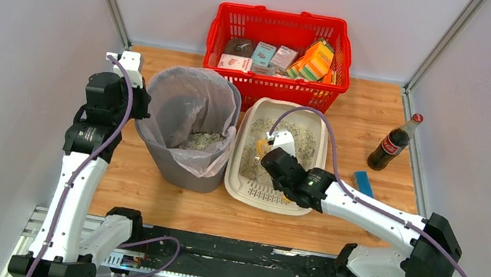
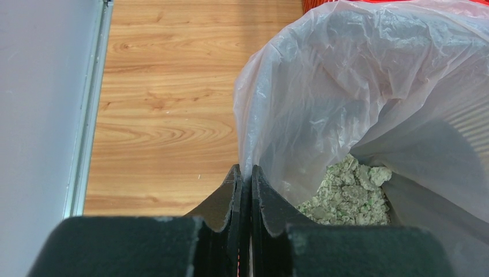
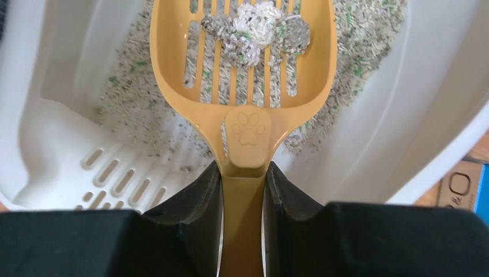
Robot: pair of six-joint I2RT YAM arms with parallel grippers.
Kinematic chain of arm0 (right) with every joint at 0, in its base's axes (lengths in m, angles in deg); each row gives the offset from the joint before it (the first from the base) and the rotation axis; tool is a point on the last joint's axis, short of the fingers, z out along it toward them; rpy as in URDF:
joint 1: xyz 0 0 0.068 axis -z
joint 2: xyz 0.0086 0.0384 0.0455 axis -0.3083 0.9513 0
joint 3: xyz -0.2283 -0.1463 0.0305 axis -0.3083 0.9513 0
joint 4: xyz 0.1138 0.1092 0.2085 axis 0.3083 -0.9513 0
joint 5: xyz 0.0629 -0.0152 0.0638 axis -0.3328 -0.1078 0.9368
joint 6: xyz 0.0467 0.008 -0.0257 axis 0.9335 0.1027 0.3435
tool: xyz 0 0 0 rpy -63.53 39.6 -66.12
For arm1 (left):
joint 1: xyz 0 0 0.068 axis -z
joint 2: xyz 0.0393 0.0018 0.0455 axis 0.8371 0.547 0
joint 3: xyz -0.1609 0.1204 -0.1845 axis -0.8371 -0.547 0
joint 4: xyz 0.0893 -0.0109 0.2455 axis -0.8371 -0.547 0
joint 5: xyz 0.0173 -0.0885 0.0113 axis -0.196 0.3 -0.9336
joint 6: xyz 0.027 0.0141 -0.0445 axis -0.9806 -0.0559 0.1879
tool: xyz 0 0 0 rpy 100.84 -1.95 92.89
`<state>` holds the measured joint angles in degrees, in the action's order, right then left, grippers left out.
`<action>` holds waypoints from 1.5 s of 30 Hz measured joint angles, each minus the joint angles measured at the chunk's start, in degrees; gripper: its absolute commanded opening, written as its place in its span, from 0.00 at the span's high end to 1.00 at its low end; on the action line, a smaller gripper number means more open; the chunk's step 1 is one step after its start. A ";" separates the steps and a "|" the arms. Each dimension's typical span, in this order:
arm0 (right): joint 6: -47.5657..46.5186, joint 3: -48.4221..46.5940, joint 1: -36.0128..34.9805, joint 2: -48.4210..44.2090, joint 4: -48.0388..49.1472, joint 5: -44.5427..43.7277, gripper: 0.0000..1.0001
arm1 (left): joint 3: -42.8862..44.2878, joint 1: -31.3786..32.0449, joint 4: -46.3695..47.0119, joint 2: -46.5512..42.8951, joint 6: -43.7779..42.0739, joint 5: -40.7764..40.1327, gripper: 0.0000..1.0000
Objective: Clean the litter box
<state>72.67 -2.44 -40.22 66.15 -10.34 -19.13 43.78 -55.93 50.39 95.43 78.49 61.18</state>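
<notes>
Right tool (image 3: 243,176) grips scoop (image 3: 248,130) above litter box (image 3: 57,133).

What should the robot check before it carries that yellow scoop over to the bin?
1. Grip: right gripper clamps the scoop by its handle: ok.
2. Load: clumps lie on the scoop: ok.
3. Scoop level enough not to spill: cannot tell.
4. Left gripper pinches the bag edge, mouth open: ok.
5. Room in bin, waste only at the bottom: ok.
6. Bin stands right beside the litter box: ok.
</notes>
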 measured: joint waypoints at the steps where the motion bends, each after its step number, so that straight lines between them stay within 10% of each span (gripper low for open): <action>1: 0.24 -0.66 -0.07 0.28 -1.66 -0.26 1.00 | 0.00 0.00 0.04 0.04 0.00 0.00 1.00; 28: -2.95 -7.34 -0.07 -9.29 -9.53 0.20 1.00 | -0.52 -0.22 0.94 -0.13 0.17 1.01 1.00; 45: -4.15 -38.93 0.26 -6.25 -30.77 -0.33 1.00 | -0.09 -0.22 1.07 0.66 0.04 1.42 1.00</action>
<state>68.51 -41.37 -39.96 59.90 -41.11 -19.45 43.69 -56.15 51.46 96.09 78.53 62.60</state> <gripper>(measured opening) 0.296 0.125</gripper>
